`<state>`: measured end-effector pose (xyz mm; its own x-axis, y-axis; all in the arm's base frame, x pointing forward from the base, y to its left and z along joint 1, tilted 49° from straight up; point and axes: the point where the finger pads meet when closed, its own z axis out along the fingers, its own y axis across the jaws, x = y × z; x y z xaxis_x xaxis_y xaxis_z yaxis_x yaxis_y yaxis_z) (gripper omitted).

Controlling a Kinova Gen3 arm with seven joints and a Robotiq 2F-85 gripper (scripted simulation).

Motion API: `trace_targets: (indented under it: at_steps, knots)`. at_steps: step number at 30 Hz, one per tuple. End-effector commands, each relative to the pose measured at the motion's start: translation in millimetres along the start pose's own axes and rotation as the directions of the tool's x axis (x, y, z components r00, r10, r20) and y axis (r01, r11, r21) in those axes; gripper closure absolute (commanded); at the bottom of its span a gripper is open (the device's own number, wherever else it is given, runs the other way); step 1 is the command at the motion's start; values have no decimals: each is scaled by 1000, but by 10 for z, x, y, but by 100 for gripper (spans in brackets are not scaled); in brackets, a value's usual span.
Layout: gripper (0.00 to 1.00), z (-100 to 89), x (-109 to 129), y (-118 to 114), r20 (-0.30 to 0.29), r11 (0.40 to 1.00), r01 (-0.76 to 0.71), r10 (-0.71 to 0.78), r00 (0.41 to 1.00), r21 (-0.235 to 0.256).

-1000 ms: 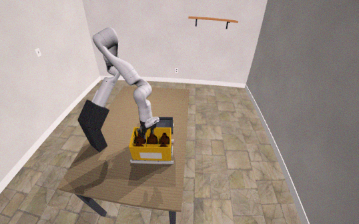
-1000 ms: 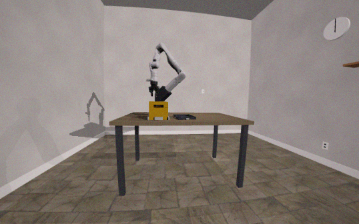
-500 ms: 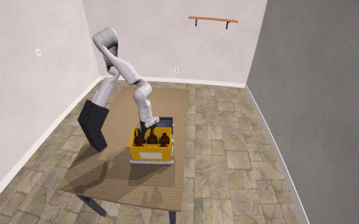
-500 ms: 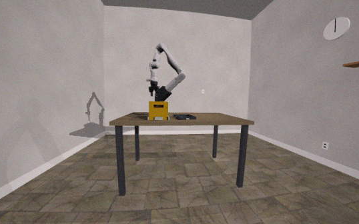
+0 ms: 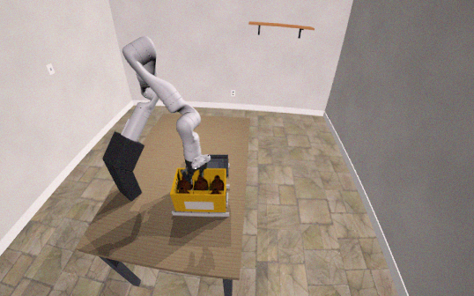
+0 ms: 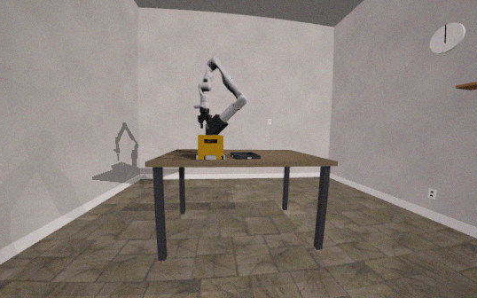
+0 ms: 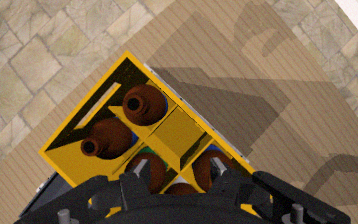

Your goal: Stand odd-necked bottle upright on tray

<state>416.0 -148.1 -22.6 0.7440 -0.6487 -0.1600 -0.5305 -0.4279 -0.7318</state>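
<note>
A yellow crate (image 5: 200,191) stands on the wooden table and holds brown bottles. In the wrist view the crate (image 7: 145,130) shows two bottles upright at the far side (image 7: 142,104), two near my fingers (image 7: 147,170) (image 7: 210,167), and one (image 7: 180,189) right below, between my fingertips. One middle compartment (image 7: 172,132) is empty. My gripper (image 7: 180,168) (image 5: 191,172) (image 6: 201,121) is open and hovers just above the crate's back row. It holds nothing. The dark tray (image 5: 218,160) lies behind the crate, empty in the exterior view (image 6: 245,155).
The arm's dark base block (image 5: 123,164) stands at the table's left edge. The crate sits near the table's right edge, with the tray close against its far side. A grey plate shows under the crate (image 5: 200,214).
</note>
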Motion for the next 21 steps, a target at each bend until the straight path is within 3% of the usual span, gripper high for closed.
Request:
trace_targets:
  at_steps: [1, 21]
  knots:
    - [36, 26, 22, -18, -6, 1000, -3, 3, 1000, 4]
    - [36, 212, 38, -12, -7, 1000, -3, 3, 1000, 4]
